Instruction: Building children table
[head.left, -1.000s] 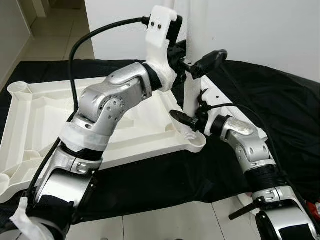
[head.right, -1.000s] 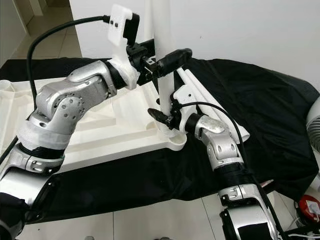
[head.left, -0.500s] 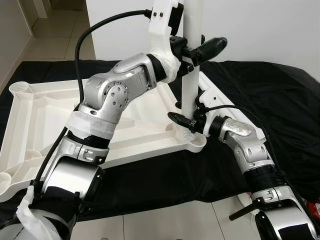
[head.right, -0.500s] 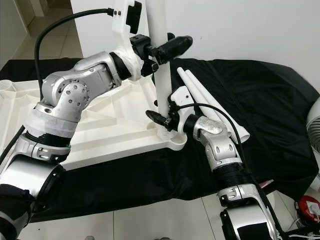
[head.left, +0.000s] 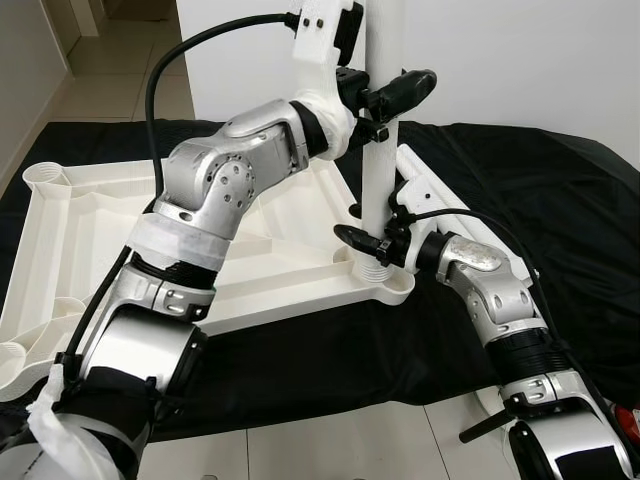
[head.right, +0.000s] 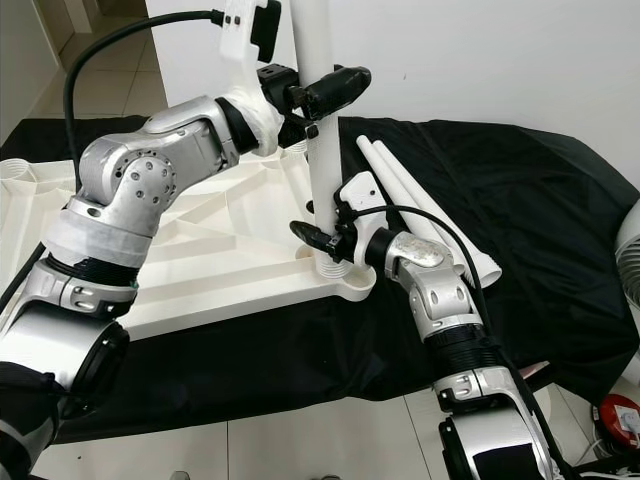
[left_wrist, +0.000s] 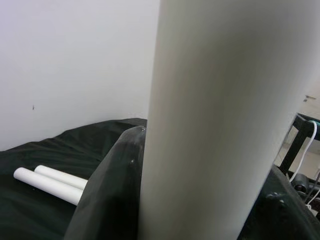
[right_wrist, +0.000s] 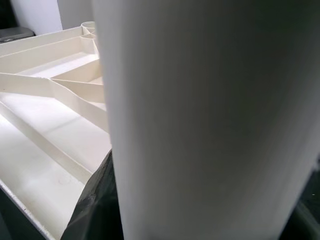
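A white children's table top lies upside down on a black cloth. A white table leg stands upright in its near right corner socket. High on the leg, my left gripper is shut around it; a black finger shows on each side of the leg in the left wrist view. My right gripper is shut on the same leg just above the socket. The right wrist view has the leg close up, with the ribbed underside of the table top behind.
Two spare white legs lie on the black cloth to the right of the table top. A white wall stands right behind. A fan edge and a red object sit at the far right. Tiled floor lies in front.
My left gripper has risen and shifted slightly left on the leg, and the leg now stands straighter. The right gripper has stayed low on the leg by the socket.
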